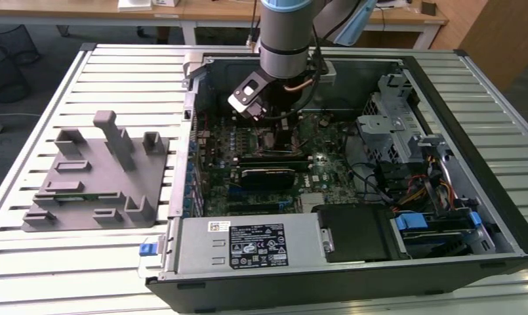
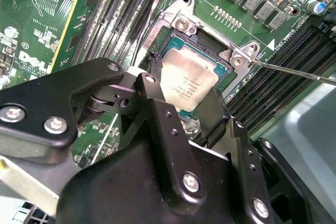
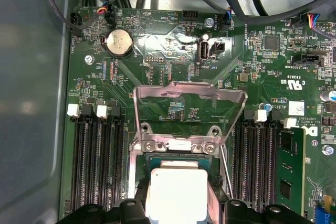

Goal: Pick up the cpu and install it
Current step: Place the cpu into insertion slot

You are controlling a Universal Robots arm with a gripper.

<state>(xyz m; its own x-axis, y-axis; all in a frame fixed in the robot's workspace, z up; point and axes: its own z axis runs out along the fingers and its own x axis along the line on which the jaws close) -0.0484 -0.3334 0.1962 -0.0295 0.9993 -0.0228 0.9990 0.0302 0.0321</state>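
Black gripper (image 2: 186,93) linkage up close, its fingers pinched narrow on the cpu (image 2: 190,77), a pale silver square chip sitting over the open socket (image 2: 181,24). I see the arm (image 1: 286,33) pointing straight down. Grey fixture (image 1: 98,177) on the exterior view's left, opened computer case (image 1: 439,262) beside it, both on a slatted table (image 1: 36,262).

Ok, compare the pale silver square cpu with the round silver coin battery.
The pale silver square cpu has four corners; the round silver coin battery is a disc. The cpu is at the open socket; the battery sits near the green board's edge. Both show silvery metal faces.
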